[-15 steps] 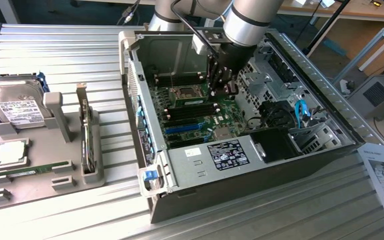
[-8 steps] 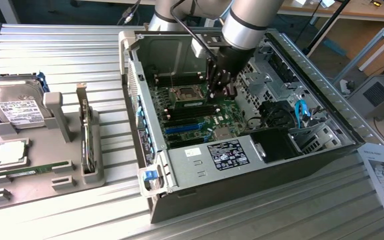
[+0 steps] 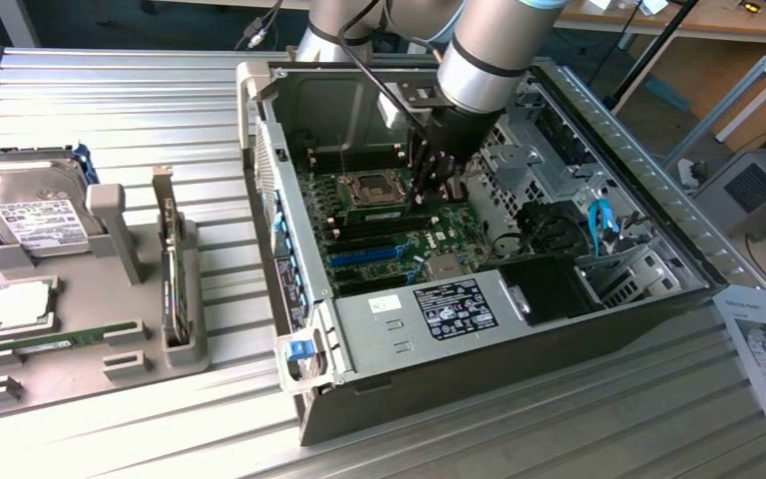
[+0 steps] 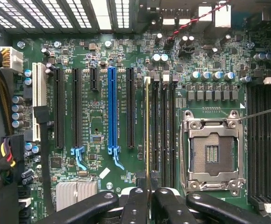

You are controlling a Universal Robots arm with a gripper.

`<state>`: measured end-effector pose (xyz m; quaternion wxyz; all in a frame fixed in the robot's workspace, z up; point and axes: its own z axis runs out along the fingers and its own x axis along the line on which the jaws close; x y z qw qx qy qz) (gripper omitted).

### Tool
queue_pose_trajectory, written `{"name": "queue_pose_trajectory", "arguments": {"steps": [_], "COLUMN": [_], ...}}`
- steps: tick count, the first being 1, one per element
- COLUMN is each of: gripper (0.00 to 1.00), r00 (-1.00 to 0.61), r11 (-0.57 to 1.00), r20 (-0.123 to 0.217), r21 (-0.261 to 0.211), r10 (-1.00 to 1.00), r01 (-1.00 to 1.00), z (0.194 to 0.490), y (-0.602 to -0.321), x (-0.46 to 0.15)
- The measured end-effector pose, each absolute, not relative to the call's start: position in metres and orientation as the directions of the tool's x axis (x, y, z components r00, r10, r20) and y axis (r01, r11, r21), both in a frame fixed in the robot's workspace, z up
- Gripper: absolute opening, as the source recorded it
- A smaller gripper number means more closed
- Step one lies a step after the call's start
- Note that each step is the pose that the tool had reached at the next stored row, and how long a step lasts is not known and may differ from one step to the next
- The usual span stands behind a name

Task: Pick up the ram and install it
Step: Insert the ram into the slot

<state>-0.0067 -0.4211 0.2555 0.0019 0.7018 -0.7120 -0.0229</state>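
Reaches down into the open computer case with the arm, between a perforated sheet-metal wall and a drive cage on the exterior view's right. Pinches the ram between the jaws, with black fingers pressed against its two flat faces. Holds it edge-on in the wrist view as a thin yellowish line running along the black memory slots, just beside the square, metal-framed processor socket; cannot tell whether seated or just above. Crowds that spot with round capacitors, a blue expansion slot, a white slot and a finned silver heatsink, all on the green motherboard. Adds, in the exterior view, a labelled power supply at the near end of the case and a grey tray on the ribbed metal counter, well apart toward that view's left. Carries there a hard drive, a square silver chip, an upright card with a metal bracket and a second green stick standing on its long edge.
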Motion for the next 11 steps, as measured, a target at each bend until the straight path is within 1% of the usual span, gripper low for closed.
{"name": "queue_pose_trajectory", "arguments": {"steps": [11], "gripper": [0.12], "r00": [-0.012], "r11": [0.011], "r20": [-0.029], "r21": [0.035], "r10": [-0.999], "r01": [-0.999], "z": [0.244], "y": [-0.419], "x": [-0.007]}}
